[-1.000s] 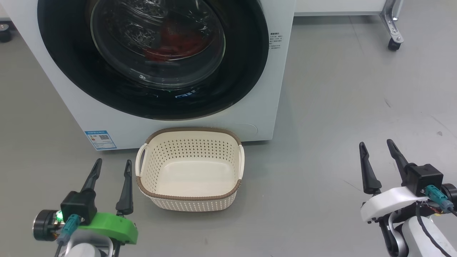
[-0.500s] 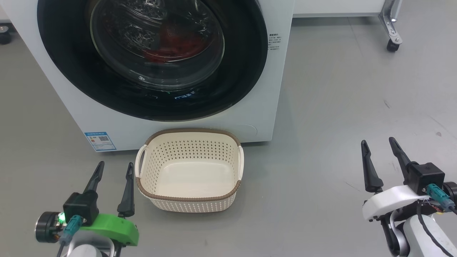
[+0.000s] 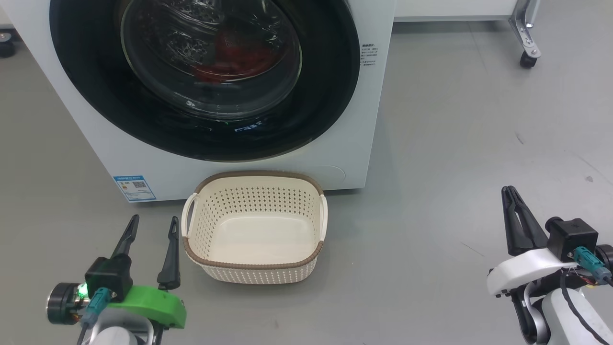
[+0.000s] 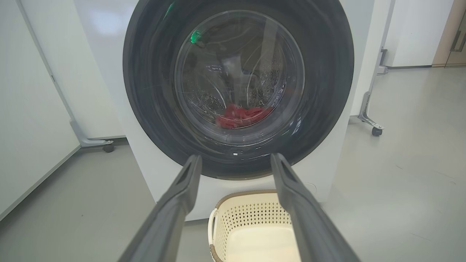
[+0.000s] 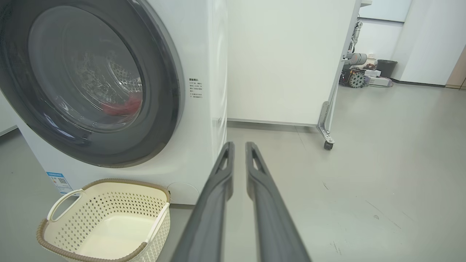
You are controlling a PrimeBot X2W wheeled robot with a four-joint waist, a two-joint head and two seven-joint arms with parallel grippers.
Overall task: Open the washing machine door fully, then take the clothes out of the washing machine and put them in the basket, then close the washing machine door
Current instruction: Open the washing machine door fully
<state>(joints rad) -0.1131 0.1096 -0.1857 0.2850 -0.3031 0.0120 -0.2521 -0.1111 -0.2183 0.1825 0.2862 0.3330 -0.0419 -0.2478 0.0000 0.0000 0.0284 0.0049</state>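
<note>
The white washing machine (image 3: 357, 143) stands ahead with its door (image 3: 91, 96) closed, black rim flush to the front. Behind the glass the red clothes (image 3: 230, 60) lie low in the drum, as the left wrist view (image 4: 240, 115) confirms. The cream basket (image 3: 258, 175) sits empty on the floor against the machine's front. My left gripper (image 3: 154, 219) hovers open just left of the basket, holding nothing. Far to the right over bare floor, my right gripper (image 3: 510, 190) has its fingers pressed together on nothing; the right wrist view shows a thin slit between them (image 5: 239, 144).
A blue sticker (image 3: 135, 188) marks the machine's lower left corner. A wheeled frame's caster (image 3: 527, 60) stands at the back right beside a white panel (image 5: 284, 62). Another caster (image 3: 5, 45) sits at the far left. Grey floor stretches to the right.
My right gripper's fingers have closed together from wide open. The left gripper, basket and door have stayed where they were.
</note>
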